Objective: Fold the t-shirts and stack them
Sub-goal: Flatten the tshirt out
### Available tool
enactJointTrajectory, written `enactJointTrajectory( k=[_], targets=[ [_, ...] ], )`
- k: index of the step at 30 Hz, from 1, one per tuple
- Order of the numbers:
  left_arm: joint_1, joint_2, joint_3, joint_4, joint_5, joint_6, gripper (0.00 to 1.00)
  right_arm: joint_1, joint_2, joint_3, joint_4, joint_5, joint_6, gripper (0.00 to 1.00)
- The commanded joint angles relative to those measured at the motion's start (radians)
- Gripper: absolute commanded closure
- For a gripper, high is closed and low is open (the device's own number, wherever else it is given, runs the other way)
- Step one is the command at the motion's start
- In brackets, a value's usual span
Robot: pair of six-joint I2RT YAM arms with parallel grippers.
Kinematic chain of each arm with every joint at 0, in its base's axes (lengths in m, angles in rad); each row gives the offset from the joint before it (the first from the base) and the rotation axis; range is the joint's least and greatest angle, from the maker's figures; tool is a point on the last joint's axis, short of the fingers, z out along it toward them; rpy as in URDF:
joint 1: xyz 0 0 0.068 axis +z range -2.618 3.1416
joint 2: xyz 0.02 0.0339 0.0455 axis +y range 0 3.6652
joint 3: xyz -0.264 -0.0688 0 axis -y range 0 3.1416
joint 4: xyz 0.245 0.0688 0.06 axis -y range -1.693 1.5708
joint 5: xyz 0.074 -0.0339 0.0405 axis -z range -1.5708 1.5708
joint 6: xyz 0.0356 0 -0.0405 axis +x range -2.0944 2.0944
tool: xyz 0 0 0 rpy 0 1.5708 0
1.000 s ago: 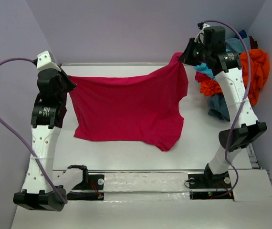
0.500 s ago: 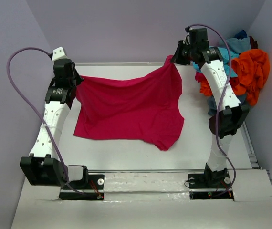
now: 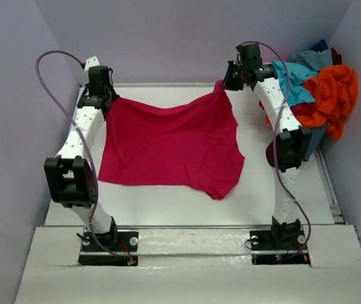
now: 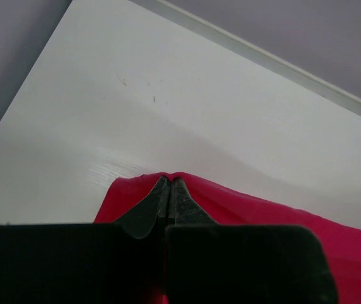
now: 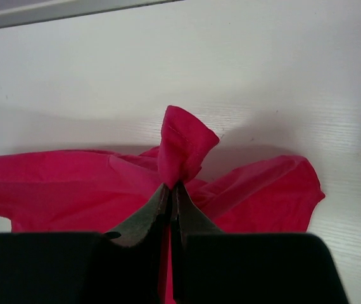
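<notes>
At 6 o'clock, nearest to you, the white table (image 3: 168, 206) begins just past the arm bases. On it rests the near hem of the crimson t-shirt (image 3: 171, 142), with one corner drooping toward 5 o'clock. The shirt covers the middle of the table and rises toward its far edge, which hangs in a shallow sag between the two claws.

At 11 o'clock your left gripper (image 4: 170, 182) is closed completely, and its jaws pinch a far corner of the cloth. At 1 o'clock your right gripper (image 5: 171, 187) is closed in the same way, with a small tuft of cloth standing above the jaws. Farthest, at 2 o'clock, the heap of other t-shirts (image 3: 316, 92) lies against the wall, orange and turquoise on top, apart from the crimson one.

I judge that you are in the spreading step: the shirt is stretched out but not yet flat. The next move calls for lowering both corners together with the cloth taut, and then letting go. I can read no brand, label or writing anywhere.
</notes>
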Motion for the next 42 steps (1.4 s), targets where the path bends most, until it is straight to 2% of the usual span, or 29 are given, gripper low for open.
enactJointTrajectory(
  k=[1, 10, 29, 31, 34, 37, 38, 41, 42],
  targets=[
    [0.016, 0.086, 0.132, 0.062, -0.028, -0.018, 0.94, -0.012, 0.022, 0.056, 0.061, 0.005, 0.02, 0.93],
    [0.034, 0.277, 0.342, 0.01, -0.022, -0.027, 0.94, -0.052, 0.083, 0.024, 0.105, 0.056, 0.023, 0.93],
    [0.062, 0.527, 0.545, -0.09, 0.015, -0.044, 0.94, -0.092, 0.196, 0.068, 0.134, 0.057, 0.024, 0.93],
    [0.062, 0.551, 0.554, -0.099, 0.019, -0.046, 0.92, -0.092, 0.209, 0.065, 0.138, 0.054, 0.024, 0.93],
    [0.071, 0.574, 0.562, -0.101, 0.025, -0.046, 0.85, -0.092, 0.216, 0.059, 0.15, 0.048, 0.026, 0.93],
    [0.071, 0.594, 0.565, -0.099, 0.03, -0.05, 0.65, -0.092, 0.235, 0.068, 0.151, 0.046, 0.021, 0.93],
    [0.071, 0.599, 0.567, -0.097, 0.03, -0.052, 0.54, -0.092, 0.238, 0.071, 0.15, 0.046, 0.02, 0.93],
    [0.071, 0.611, 0.576, -0.11, 0.021, -0.059, 0.35, -0.092, 0.244, 0.07, 0.151, 0.05, 0.014, 0.93],
    [0.071, 0.608, 0.573, -0.108, 0.019, -0.061, 0.32, -0.092, 0.246, 0.073, 0.153, 0.05, 0.014, 0.93]
  ],
)
